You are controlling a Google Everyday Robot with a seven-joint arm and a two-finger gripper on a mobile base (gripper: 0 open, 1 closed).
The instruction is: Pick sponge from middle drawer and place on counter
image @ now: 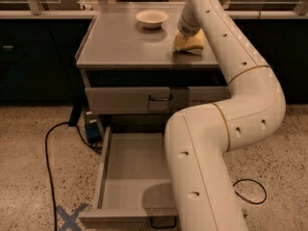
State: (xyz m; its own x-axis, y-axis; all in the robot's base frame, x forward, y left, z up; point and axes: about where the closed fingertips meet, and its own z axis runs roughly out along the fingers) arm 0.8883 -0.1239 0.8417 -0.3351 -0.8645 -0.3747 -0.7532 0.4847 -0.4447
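Note:
The yellow sponge (190, 42) lies on the right part of the grey counter (120, 44), near its front edge. My gripper (186, 32) is right above the sponge and touches its top; the white wrist hides how it stands. The middle drawer (129, 170) is pulled open low in the cabinet, and its grey floor is bare. My white arm crosses in front of the drawer's right side and hides it.
A white bowl (151, 18) stands at the back of the counter. A shut drawer face (127, 100) with a black handle sits under the counter. A black cable (47, 148), a blue tape cross (70, 218) and a blue box (92, 129) are on the floor at the left.

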